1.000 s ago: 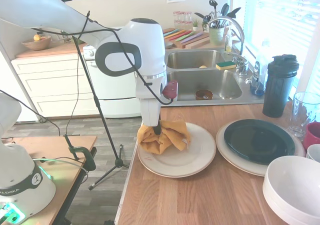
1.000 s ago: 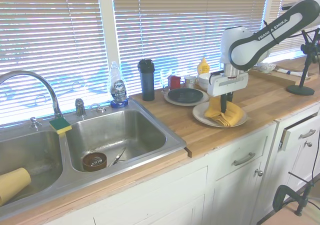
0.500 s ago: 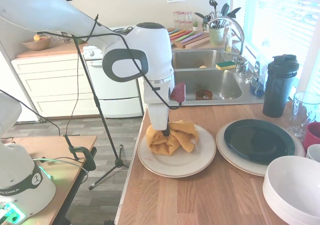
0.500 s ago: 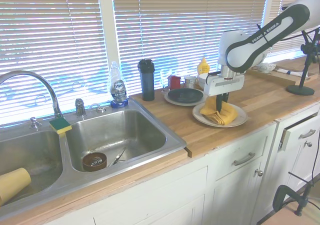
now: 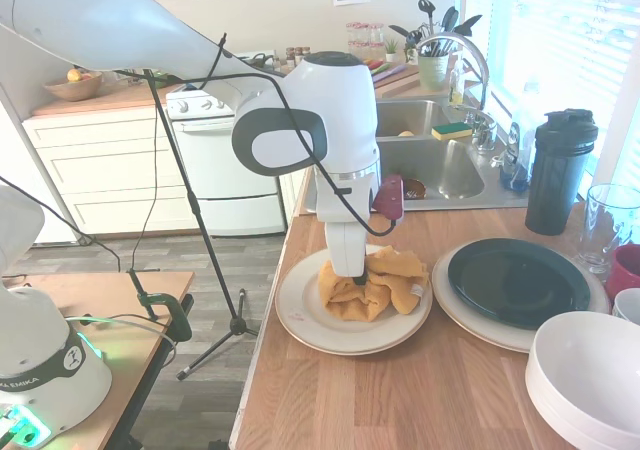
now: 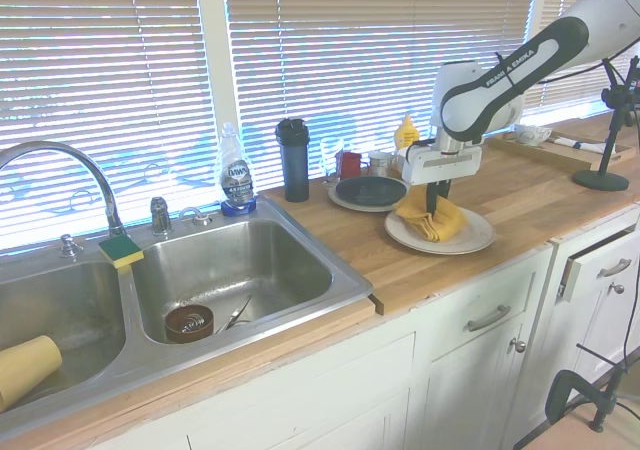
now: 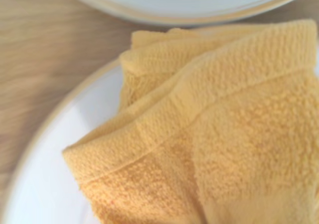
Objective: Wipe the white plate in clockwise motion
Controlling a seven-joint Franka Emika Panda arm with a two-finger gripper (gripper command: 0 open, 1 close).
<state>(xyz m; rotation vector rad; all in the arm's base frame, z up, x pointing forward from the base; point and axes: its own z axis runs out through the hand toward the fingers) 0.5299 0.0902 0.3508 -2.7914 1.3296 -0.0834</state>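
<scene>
The white plate (image 5: pixel 308 317) lies on the wooden counter close to its left edge; it also shows in the second exterior view as the plate (image 6: pixel 472 238). A crumpled yellow cloth (image 5: pixel 385 282) rests on the plate's right half, toward the dark plate. My gripper (image 5: pixel 358 279) points straight down into the cloth and is shut on it, pressing it against the plate. From the other side, the gripper (image 6: pixel 432 210) stands in the cloth (image 6: pixel 428 220). The wrist view is filled by the cloth (image 7: pixel 224 134) over the plate (image 7: pixel 55 154).
A dark plate (image 5: pixel 515 280) stacked on a cream plate sits just right of the white plate. A deep white bowl (image 5: pixel 585 375), a red cup (image 5: pixel 626 270), a glass (image 5: pixel 608 225) and a black bottle (image 5: pixel 558 170) stand further right. The sink (image 5: pixel 420 165) lies behind.
My gripper has dragged the yellow cloth across the plate, from its left rim to its right side near the dark plate. The plate itself has stayed in place.
</scene>
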